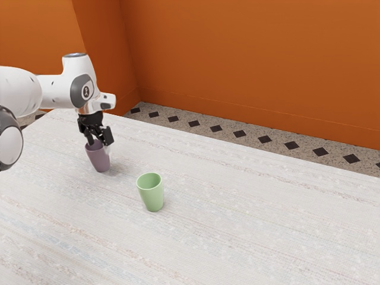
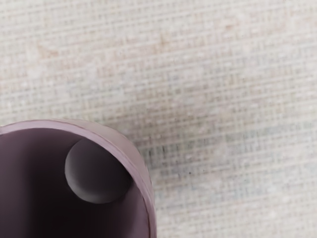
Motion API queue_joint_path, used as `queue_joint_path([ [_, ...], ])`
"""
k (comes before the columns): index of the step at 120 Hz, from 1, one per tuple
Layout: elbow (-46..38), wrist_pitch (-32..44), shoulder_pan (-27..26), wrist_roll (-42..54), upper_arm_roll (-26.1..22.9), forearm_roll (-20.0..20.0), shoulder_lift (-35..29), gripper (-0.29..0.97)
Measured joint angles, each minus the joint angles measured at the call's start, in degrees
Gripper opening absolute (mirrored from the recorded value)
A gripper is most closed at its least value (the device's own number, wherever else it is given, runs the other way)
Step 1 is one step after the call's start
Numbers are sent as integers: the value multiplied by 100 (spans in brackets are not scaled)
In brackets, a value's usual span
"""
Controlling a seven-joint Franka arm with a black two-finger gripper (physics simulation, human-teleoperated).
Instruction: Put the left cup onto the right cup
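Our arm (image 1: 56, 89) comes in from the exterior view's left, and its pincer (image 1: 98, 140) hangs pointing down right at the mouth of the purple cup (image 1: 98, 160). The pincer's black tips sit level with the cup's rim. We cannot tell whether the pincer is spread, pressed together or pinching the cup, because the tips and the rim overlap from this side.

The 2 cups are on the pale, streaked bench (image 1: 249, 219), both mouth up. The purple cup is near the bench's far edge, toward the exterior view's left. Its base is down at the bench surface, with a faint shadow beside it, but we cannot tell whether it rests there or is raised a little. The green cup (image 1: 151, 193) stands apart from it, further from the far edge and toward the exterior view's right, with bare bench between the 2. Nothing sits on or in the green cup.

In the wrist view the purple cup (image 2: 29, 208) is just under our hand. We look down into it, past its rounded rim to the grey disc of its bottom, and the bench's woven grain lies beyond.

Behind the bench's far edge runs a speckled floor (image 1: 267, 132) with black diamond tiles, and then an orange wall (image 1: 249, 53).
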Motion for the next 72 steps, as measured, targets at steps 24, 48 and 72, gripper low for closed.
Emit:
queue_joint_path([
  [24, 174, 5, 32, 222, 0, -94, 174, 68],
  [48, 285, 7, 62, 389, 1, -183, 303, 68],
  [72, 304, 48, 87, 510, 1, -261, 403, 68],
])
